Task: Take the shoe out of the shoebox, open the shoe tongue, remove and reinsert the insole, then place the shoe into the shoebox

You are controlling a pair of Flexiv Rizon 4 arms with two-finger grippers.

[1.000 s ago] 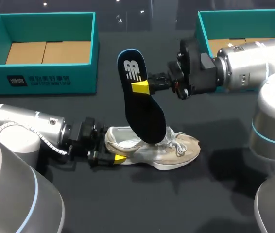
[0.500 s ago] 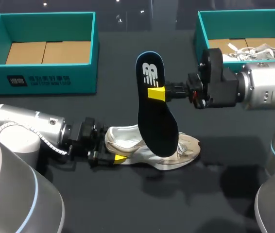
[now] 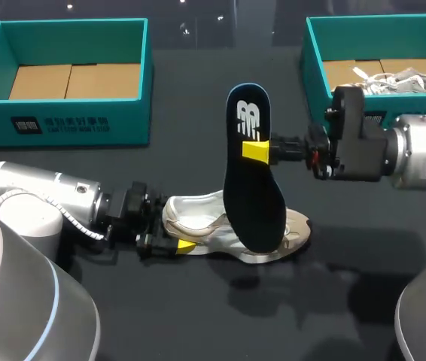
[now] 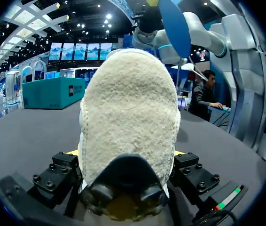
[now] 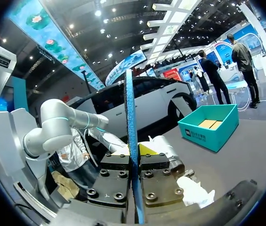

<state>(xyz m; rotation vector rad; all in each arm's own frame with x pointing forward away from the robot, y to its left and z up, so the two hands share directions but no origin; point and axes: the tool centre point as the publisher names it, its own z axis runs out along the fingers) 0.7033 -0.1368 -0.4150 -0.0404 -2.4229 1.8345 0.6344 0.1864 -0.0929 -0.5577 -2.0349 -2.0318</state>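
Note:
A white shoe (image 3: 228, 233) stands on its sole on the black table, toe to the right. My left gripper (image 3: 174, 230) clasps its heel from both sides; in the left wrist view the fuzzy heel (image 4: 130, 117) fills the space between the fingers (image 4: 126, 153). Above the shoe, my right gripper (image 3: 257, 150) is shut on a black insole (image 3: 254, 188) with a blue rim, held upright and slightly tilted, its lower end in front of the shoe's toe half. In the right wrist view the insole (image 5: 131, 108) runs edge-on between the closed fingers (image 5: 134, 153).
A teal shoebox (image 3: 66, 75) stands at the back left. A second teal shoebox (image 3: 314, 56) at the back right holds another white shoe (image 3: 401, 79). Bare table lies in front of the shoe.
My right arm has carried the insole to the right, from over the shoe's heel half toward its toe half. The left gripper and the shoe have stayed still.

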